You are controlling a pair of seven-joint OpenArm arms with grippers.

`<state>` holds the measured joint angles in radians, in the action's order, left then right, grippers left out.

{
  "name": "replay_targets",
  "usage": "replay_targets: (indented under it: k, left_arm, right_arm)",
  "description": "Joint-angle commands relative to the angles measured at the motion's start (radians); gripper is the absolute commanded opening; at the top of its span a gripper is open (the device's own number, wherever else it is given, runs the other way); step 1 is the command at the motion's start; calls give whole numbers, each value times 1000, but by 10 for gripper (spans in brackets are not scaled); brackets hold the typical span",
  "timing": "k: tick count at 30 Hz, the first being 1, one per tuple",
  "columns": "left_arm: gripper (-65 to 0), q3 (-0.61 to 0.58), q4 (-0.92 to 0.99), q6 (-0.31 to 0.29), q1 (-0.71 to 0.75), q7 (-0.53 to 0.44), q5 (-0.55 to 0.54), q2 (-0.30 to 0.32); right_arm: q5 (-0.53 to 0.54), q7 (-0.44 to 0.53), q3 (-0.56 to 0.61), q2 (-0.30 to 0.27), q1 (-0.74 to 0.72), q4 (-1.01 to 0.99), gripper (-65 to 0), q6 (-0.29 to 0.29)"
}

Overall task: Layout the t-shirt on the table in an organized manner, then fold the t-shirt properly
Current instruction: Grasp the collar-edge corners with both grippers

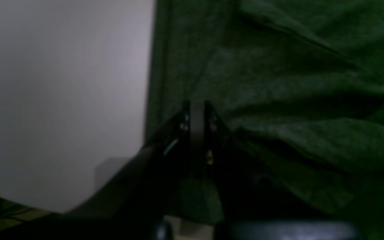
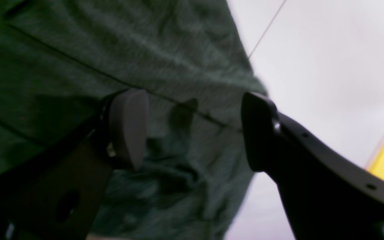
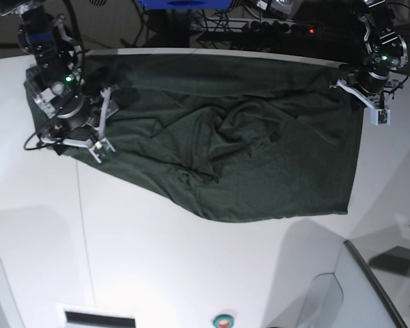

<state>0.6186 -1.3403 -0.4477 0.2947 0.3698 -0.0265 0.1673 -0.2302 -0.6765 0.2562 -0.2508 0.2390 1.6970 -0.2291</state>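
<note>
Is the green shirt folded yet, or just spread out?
Spread out, not folded. The t-shirt lies wide across the table in a single loose layer, with wrinkles bunched near its middle and no tidy fold lines.

T-shirt (image 3: 246,164): soft matt green cloth, thin, wrinkled, fine heathered weave. Counter (image 3: 191,273): smooth white, faint sheen. My right gripper (image 2: 192,130): black hard plastic jaws, one matt grey pad.

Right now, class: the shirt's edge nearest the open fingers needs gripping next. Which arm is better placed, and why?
The right arm. Its right gripper stands open directly over the t-shirt on the table. The left gripper is shut at the opposite edge.
</note>
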Motion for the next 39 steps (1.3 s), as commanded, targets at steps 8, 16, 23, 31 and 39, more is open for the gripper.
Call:
replay_targets:
  k: [8, 16, 23, 31, 39]
  left_arm:
    - [-650, 5, -18, 2, 10, -21, -5, 25]
    - [-650, 5, -18, 2, 10, -19, -5, 25]
    - [-650, 5, -17, 2, 10, -19, -5, 25]
    - [-650, 5, -17, 2, 10, -19, -5, 27]
    - [-650, 5, -17, 2, 10, -19, -6, 39]
  right_arm:
    - [-156, 30, 70, -5, -51, -58, -245, -57]
    - [-154, 30, 62, 26, -125, -147, -245, -125]
    - [-154, 30, 62, 58, -157, -216, -249, -138]
    - [-154, 30, 61, 64, -183, -282, -506, -158]
    - [-154, 22, 35, 64, -165, -229, -549, -158]
